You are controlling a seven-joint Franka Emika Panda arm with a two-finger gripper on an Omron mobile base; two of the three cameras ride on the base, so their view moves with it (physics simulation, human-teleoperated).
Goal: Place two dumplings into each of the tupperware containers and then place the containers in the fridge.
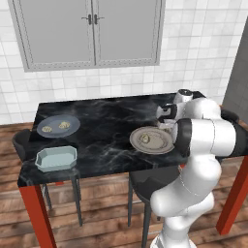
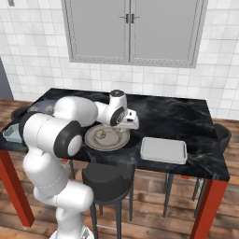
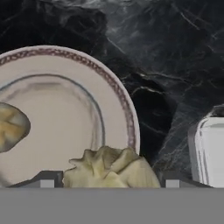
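While the white arm bends low over the dark marble tabletop (image 1: 106, 131), its hand (image 3: 109, 181) sits right down at the far rim of the round beige plate (image 3: 65, 109). From the camera on the hand, a crimped dumpling (image 3: 111, 170) lies between the two dark finger tips, one tip on each side of it, the jaws standing fairly wide around it. I cannot tell whether the tips are actually pressing on it or whether it is lifted off the plate. A second dumpling (image 3: 11, 127) rests further in on the same plate, apart from the first.

Looking from the left side, the beige plate (image 1: 162, 145) is near the front edge of the tabletop, partly behind the arm. Well off to the left stands a round blue-grey plate (image 1: 72, 131) with two more dumplings (image 1: 47, 129) side by side on it. Just in front of that plate, near the front left corner, is a pale blue-green tupperware container (image 1: 56, 159).

From the right side, another container (image 2: 164, 150) sits on the tabletop just beside the beige plate, towards the front edge. A grey wall cupboard (image 2: 130, 30) with two doors hangs on the tiled wall behind. Dark stools (image 2: 109, 179) stand under the front of the tabletop.
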